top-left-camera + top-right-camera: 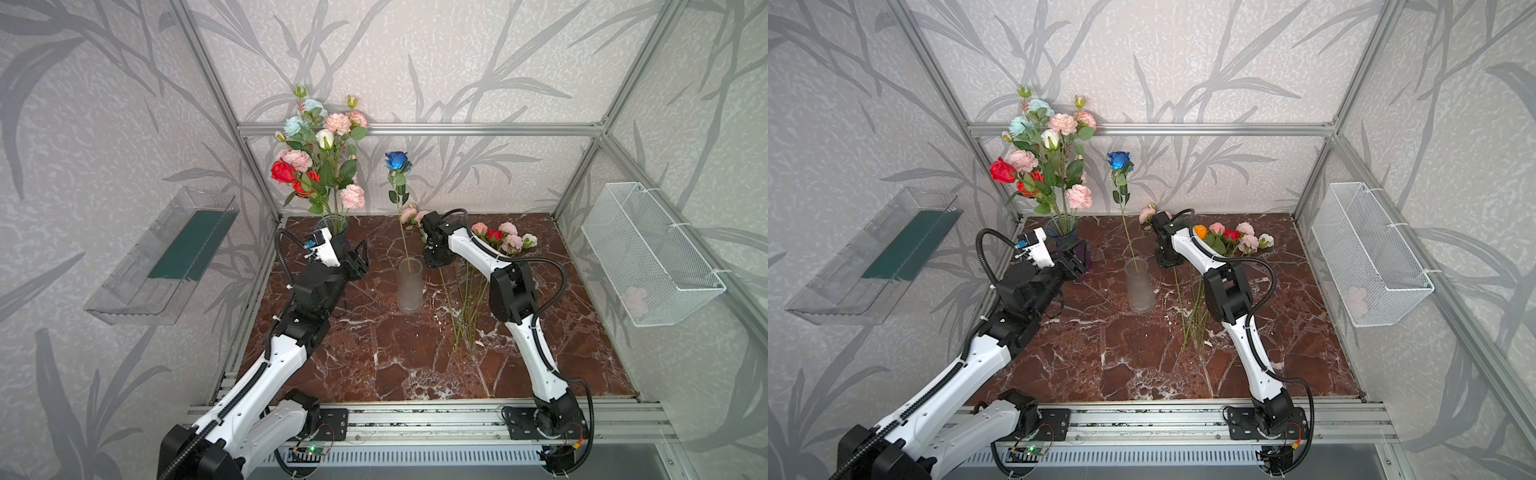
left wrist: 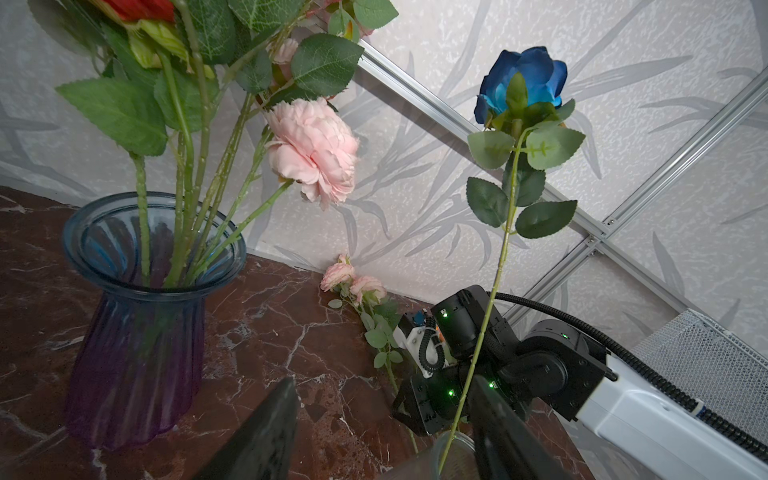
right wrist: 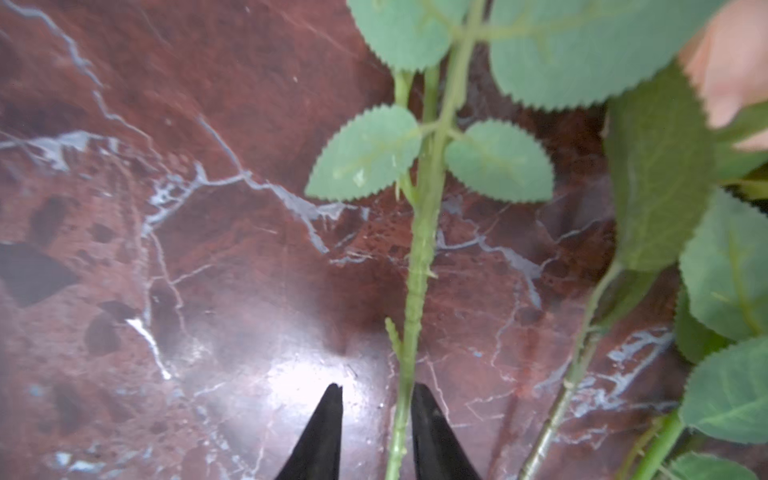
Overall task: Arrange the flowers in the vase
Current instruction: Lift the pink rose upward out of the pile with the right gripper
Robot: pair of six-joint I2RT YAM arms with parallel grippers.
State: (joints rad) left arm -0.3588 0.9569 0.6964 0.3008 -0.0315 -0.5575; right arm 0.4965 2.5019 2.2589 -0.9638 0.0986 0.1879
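Front rail [image 1: 415,419]: aluminium, along the bottom edge of both top views. It is nearest the lens, and both arm bases are bolted to it.
Clear bin [image 1: 158,257]: on the left wall, mid-left of the frame, with a dark green pad inside.
Left gripper [image 1: 360,255]: left of centre, fingers spread wide with nothing between them. It hangs between the blue-purple vase [image 2: 137,332] and the frosted vase [image 1: 409,286].
Blue-purple vase: upright at the rear left of the marble table [image 1: 374,353], holding a bouquet [image 1: 320,158] of pink, red, pale teal and cream heads.
Frosted vase: upright at the centre of the frame.
Blue rose [image 1: 397,160]: stands in the frosted vase with its stem tilted a little left and its head high against the back wall.
Pink spray [image 2: 353,284]: lies on the table at the foot of the back wall, behind the right wrist.
Right gripper [image 3: 376,388]: just right of the frosted vase in both top views, pointing down at the table. The jaws are narrowly parted around a green stem [image 3: 419,249], which sits close against one finger with a gap to the other — not clamped.
Loose flowers [image 1: 505,239]: lie flat right of centre, heads toward the back wall and stems toward the front. An orange head [image 1: 1200,231] shows in a top view.
Wire basket [image 1: 652,257]: white, on the right wall, with something pale pink inside that is too faint to name.
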